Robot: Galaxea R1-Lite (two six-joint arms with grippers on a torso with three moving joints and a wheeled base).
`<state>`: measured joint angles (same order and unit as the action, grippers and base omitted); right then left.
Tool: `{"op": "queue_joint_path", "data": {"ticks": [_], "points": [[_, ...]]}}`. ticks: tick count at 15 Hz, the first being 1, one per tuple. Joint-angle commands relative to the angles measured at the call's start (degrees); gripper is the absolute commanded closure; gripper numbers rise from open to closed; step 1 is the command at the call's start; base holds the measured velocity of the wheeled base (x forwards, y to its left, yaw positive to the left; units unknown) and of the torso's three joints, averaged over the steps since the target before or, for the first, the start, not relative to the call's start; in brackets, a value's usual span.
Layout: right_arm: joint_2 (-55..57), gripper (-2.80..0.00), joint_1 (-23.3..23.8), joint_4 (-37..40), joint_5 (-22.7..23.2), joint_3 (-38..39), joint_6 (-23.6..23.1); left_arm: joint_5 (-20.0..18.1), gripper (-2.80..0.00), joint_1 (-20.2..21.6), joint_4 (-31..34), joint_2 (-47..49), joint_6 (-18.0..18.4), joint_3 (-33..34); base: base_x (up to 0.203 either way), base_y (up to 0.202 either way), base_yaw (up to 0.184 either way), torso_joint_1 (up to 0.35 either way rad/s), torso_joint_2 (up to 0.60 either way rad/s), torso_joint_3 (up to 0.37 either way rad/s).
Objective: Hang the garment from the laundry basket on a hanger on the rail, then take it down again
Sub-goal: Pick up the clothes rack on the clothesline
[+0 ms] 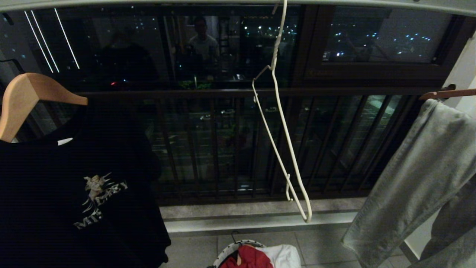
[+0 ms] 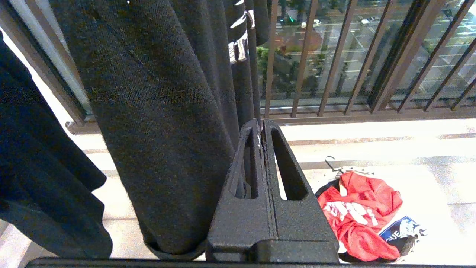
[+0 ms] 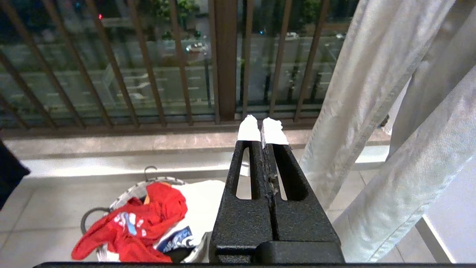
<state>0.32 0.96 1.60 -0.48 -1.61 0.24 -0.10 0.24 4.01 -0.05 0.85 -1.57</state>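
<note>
while the white wire hanger [image 1: 282,130] hangs bare from the light-grey rail [image 1: 372,3] at the top of the head view, tilted so its lower corner points toward the floor, the red t-shirt [image 3: 130,223] lies crumpled on top of the laundry basket [image 3: 122,193] on the tiled floor [image 1: 260,242] below. in the head view only the top of the red t-shirt [image 1: 247,258] and a slice of the basket's white woven rim [image 1: 227,253] show at the lower edge, with a white t-shirt [image 1: 284,255] just beside the red one in the basket. a dark hook pokes up at the basket's far rim, though it is hard to say what it belongs to.

neither arm appears in the head view. the left gripper [image 2: 261,124] has its fingers pressed together with nothing between them, and it sits just beside the hanging black t-shirt [image 2: 160,111]. the right gripper [image 3: 262,126] is likewise pressed together and empty, its tips wrapped in white tape, near a hanging grey garment [image 3: 372,111].

on the robot's left, the black t-shirt [image 1: 74,186] with an angel print hangs on a wooden hanger [image 1: 29,96]. on the right, the grey garment [image 1: 409,178] drapes over another wooden hanger [image 1: 446,93]. behind them runs a dark window railing [image 1: 208,149], and a person's reflection [image 1: 202,41] shows in the glass.
</note>
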Motion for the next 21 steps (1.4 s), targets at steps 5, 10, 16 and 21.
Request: {"op": "queue_joint_path", "data": {"ticks": [5, 10, 16, 21], "points": [[21.1, 0.0, 0.0, 2.1, 5.2, -19.9, 0.0, 0.0, 0.0, 0.0, 0.0, 0.0, 0.0, 0.0, 0.0, 0.0, 0.0, 0.0, 0.0, 0.0], [41.1, 0.0, 0.0, 3.0, 20.9, -40.4, 0.0, 0.0, 0.0, 0.0, 0.0, 0.0, 0.0, 0.0, 0.0, 0.0, 0.0, 0.0, 0.0, 0.0], [58.2, 0.0, -8.0, 15.9, 28.2, -66.3, 0.0, 0.0, 0.0, 0.0, 0.0, 0.0, -0.1, 0.0, 0.0, 0.0, 0.0, 0.0, 0.0, 0.0], [67.0, 0.0, -24.6, 19.2, 17.3, -75.4, 5.2, 0.0, 0.0, 0.0, 0.0, 0.0, 0.0, 0.0, 0.0, 0.0, 0.0, 0.0, 0.0, 0.0]]}}
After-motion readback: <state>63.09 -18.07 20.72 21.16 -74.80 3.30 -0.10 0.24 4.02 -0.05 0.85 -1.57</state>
